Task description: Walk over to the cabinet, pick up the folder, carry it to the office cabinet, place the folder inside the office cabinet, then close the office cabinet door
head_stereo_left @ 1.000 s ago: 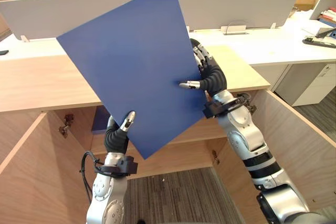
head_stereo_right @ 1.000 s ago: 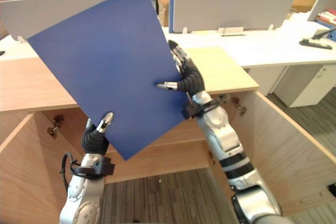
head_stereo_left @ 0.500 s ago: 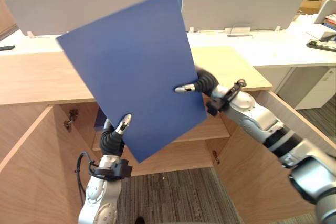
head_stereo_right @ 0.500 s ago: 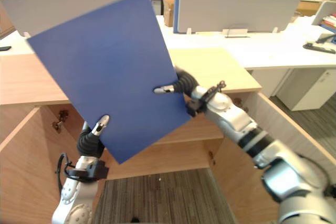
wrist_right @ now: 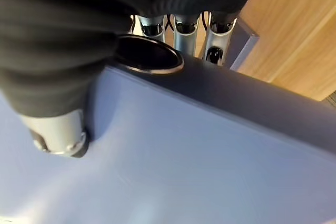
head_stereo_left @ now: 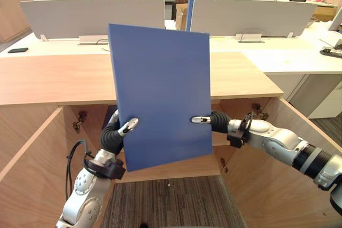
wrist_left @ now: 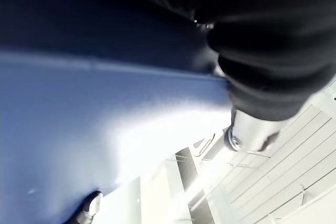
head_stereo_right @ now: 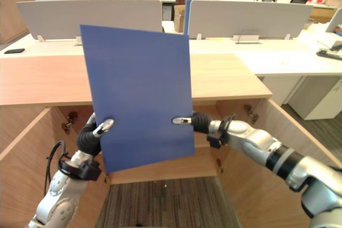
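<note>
Blue folder (head_stereo_left: 160,94) in pinch of left hand (head_stereo_left: 113,136) and right hand (head_stereo_left: 215,120), before open cabinet (head_stereo_left: 53,81).

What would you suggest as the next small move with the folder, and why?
Probably lower it: the left hand and right hand pinch the blue folder upright, level with the cabinet's wooden top, while the open compartment lies below.

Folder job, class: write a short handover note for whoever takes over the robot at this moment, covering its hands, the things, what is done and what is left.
Folder: blue, held nearly upright in the air in front of the open office cabinet.
Left hand: pinching the folder's lower left edge, thumb in front.
Right hand: pinching its right edge, thumb in front, fingers behind.
Done: folder picked up and brought to the cabinet.
Left: place it inside, let go, shut the cabinet.
</note>
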Controlling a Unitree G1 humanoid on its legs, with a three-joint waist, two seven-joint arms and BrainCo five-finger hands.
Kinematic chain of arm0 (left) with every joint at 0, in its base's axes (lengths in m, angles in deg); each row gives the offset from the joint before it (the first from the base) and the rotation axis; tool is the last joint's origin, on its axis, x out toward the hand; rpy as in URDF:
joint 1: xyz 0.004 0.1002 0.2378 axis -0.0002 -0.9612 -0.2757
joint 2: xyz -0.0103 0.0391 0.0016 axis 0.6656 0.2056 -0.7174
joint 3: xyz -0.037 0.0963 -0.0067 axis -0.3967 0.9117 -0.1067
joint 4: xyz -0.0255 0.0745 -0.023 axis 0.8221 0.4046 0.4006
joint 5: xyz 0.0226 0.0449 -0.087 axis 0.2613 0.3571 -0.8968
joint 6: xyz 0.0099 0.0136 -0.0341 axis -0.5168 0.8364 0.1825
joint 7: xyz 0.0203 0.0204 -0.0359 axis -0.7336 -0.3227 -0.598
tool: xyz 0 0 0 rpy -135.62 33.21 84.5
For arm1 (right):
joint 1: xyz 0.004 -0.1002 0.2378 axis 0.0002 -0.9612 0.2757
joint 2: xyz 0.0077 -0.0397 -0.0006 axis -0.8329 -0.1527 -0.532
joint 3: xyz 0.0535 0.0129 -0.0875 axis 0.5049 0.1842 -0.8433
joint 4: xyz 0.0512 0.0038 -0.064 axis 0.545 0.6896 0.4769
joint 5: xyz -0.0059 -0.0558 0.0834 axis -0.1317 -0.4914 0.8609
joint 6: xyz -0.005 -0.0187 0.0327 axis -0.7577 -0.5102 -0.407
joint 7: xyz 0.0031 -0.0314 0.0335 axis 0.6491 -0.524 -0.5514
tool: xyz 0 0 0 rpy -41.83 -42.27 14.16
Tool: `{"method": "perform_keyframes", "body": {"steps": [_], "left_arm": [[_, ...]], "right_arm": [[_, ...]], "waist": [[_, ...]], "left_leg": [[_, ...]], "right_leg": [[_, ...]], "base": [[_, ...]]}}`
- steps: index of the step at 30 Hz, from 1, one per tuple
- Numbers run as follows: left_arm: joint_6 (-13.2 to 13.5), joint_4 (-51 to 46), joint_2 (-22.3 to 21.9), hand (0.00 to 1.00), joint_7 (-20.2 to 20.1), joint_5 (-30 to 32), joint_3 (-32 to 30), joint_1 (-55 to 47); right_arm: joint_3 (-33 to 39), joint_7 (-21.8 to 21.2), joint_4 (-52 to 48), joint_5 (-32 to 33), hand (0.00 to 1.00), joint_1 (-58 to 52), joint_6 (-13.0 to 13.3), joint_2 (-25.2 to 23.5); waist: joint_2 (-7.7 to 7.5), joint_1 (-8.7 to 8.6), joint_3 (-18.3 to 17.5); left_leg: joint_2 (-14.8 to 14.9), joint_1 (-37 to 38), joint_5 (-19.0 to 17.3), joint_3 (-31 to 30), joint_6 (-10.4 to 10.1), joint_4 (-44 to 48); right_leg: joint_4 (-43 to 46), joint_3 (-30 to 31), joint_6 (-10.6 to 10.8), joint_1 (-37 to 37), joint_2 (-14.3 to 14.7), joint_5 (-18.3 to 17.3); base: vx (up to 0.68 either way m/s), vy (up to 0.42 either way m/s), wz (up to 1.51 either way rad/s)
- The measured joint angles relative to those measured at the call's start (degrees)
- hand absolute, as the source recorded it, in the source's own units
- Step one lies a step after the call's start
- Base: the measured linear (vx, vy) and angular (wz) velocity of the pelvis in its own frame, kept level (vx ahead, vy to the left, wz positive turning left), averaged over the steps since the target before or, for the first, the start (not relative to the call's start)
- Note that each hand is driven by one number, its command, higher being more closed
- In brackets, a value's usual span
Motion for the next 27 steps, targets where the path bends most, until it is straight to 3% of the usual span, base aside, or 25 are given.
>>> {"method": "perform_keyframes", "body": {"steps": [3, 6, 10, 12, 14, 15, 16, 17, 18, 19, 21, 25, 27], "left_arm": [[1.67, 4.37, -1.27, 0.00, -3.90, -2.30, 2.18, 0.11], [0.99, 14.75, -2.06, 0.00, -8.48, -2.33, 6.14, 0.17], [-4.90, 35.93, -5.36, 0.00, -12.82, 5.89, 9.71, -0.64], [-6.84, 48.38, -9.63, 0.00, -12.87, 9.14, 6.18, -1.06], [-10.03, 63.97, -15.29, 0.00, -9.99, 12.54, -6.99, -1.73], [-10.30, 66.24, -16.14, 0.00, -9.03, 12.94, -10.34, -2.11], [-10.33, 69.03, -16.90, 0.00, -7.07, 14.13, -15.14, -2.93], [-10.19, 71.63, -16.88, 0.00, -5.09, 15.78, -17.61, -3.75], [-10.16, 73.08, -16.87, 0.00, -4.39, 16.28, -18.66, -4.04], [-10.19, 75.83, -16.88, 0.00, -2.71, 17.78, -20.02, -4.51], [-10.37, 78.67, -16.97, 0.00, -0.07, 20.93, -21.22, -6.10], [-10.70, 79.52, -18.25, 0.00, 2.40, 22.23, -24.93, -7.24], [-10.83, 79.54, -18.67, 0.00, 3.38, 21.89, -26.79, -7.84]], "right_arm": [[2.57, -1.41, -0.03, -2.02, 1.00, -4.19, -0.50, -0.12], [8.43, -1.89, -0.02, -8.99, 1.00, -9.64, -0.53, -0.11], [24.56, -2.67, -0.87, -22.50, 1.00, -20.93, -0.07, -3.25], [34.09, -2.62, -1.03, -28.04, 1.00, -25.22, 0.52, -6.98], [46.45, -0.94, -4.20, -42.03, 1.00, -28.21, 5.25, -14.57], [48.51, 0.02, -5.15, -45.52, 1.00, -28.65, 6.24, -15.90], [50.97, 2.45, -6.14, -53.83, 1.00, -29.27, 7.93, -17.10], [51.60, 5.25, -5.81, -63.35, 1.00, -29.32, 9.06, -17.36], [51.18, 6.08, -5.53, -67.09, 1.00, -29.36, 9.39, -17.36], [50.09, 7.93, -5.12, -76.94, 1.00, -30.08, 10.17, -17.39], [44.75, 10.10, -1.14, -92.16, 1.00, -30.27, 11.94, -17.42], [36.52, 10.48, 8.57, -105.97, 1.00, -29.82, 12.24, -17.58], [34.22, 10.42, 10.43, -107.89, 1.00, -28.86, 12.15, -18.68]], "waist": [[0.06, -0.15, -0.10], [0.16, -0.61, -0.48], [0.08, -1.72, -0.44], [0.04, -2.43, -0.42], [0.08, -4.26, -0.41], [0.13, -4.65, -0.46], [0.12, -5.17, -0.53], [0.13, -5.08, -0.50], [0.17, -4.96, -0.52], [0.20, -4.88, -0.55], [0.14, -4.43, -0.37], [-0.04, -1.74, 2.19], [-0.23, -0.91, 5.01]], "left_leg": [[0.12, -0.24, -0.13, 0.14, 0.08, -0.21], [0.23, -0.94, -0.13, 0.38, 0.13, -0.22], [0.69, -0.75, -0.30, 2.02, 0.43, -0.23], [0.87, -0.53, -0.62, 3.13, 0.31, -0.24], [1.41, 0.06, -1.31, 4.78, -0.21, -0.21], [1.56, 0.30, -1.46, 5.11, -0.24, -0.21], [1.74, 0.61, -1.69, 5.48, -0.35, -0.15], [1.92, 1.04, -1.94, 6.27, -0.39, 0.02], [1.98, 1.30, -2.10, 6.74, -0.35, 0.02], [1.99, 1.65, -2.32, 7.26, -0.37, 0.03], [2.00, 2.53, -2.91, 8.57, -0.66, 0.04], [1.54, 1.89, -4.56, 10.84, -0.07, 1.49], [0.65, 1.31, -6.51, 10.83, 0.32, 4.19]], "right_leg": [[0.28, 0.12, -0.02, -0.48, -0.04, -0.22], [-0.27, 0.38, -0.01, -1.20, 0.10, -0.15], [-0.73, 2.06, 0.15, -1.75, 0.34, 0.36], [-0.83, 3.25, 0.10, -2.13, 0.57, 0.42], [-0.77, 4.82, -0.08, -2.46, 1.21, 0.62], [-0.76, 5.02, -0.08, -2.45, 1.30, 0.61], [-0.77, 5.39, -0.08, -2.42, 1.46, 0.61], [-0.75, 6.28, -0.09, -2.43, 1.63, 0.62], [-0.72, 6.68, -0.09, -2.43, 1.66, 0.61], [-0.67, 7.29, -0.09, -2.44, 1.67, 0.61], [-0.29, 8.78, -0.08, -2.62, 1.63, 0.60], [4.00, 11.88, 0.30, -6.49, 0.93, -0.38], [8.12, 13.10, -0.15, -8.91, -0.20, -2.96]], "base": [[0.00, 0.000, 0.00], [0.00, 0.002, -0.05], [0.03, -0.002, -0.21], [0.04, -0.010, -0.34], [0.04, -0.015, -0.41], [0.06, -0.038, -0.27], [0.05, -0.028, -0.27], [0.04, -0.018, -0.28], [0.01, 0.002, -0.30], [0.00, 0.014, -0.33], [-0.01, 0.028, -0.33], [-0.05, 0.039, -0.38], [-0.11, 0.056, -0.36]]}}
